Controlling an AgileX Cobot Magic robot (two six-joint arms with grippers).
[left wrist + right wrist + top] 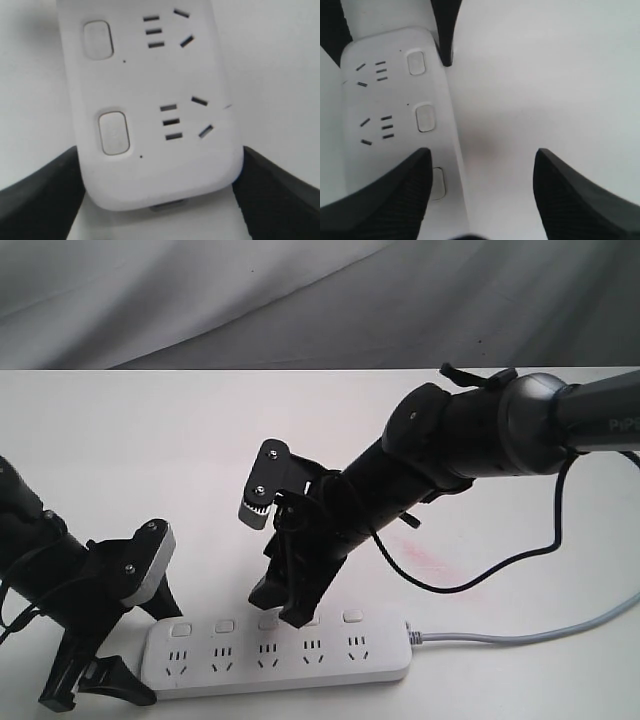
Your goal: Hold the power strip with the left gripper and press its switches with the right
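The white power strip (290, 665) lies along the front of the table, its grey cord (520, 632) running off to the right. My left gripper (160, 655) straddles its left end. In the left wrist view both black fingers (45, 195) touch the sides of the power strip (150, 85), so it is shut on it. My right gripper (280, 607) hangs open over the row of switches (225, 625). One of its fingers (385, 195) partly covers the third switch (439, 182); the other is over bare table. Whether that finger touches the switch I cannot tell.
The white table (150, 460) runs back to a grey backdrop. A faint pink stain (432, 560) marks it right of the right arm (470, 430). That arm's black cable (500, 568) loops down over the table near the cord.
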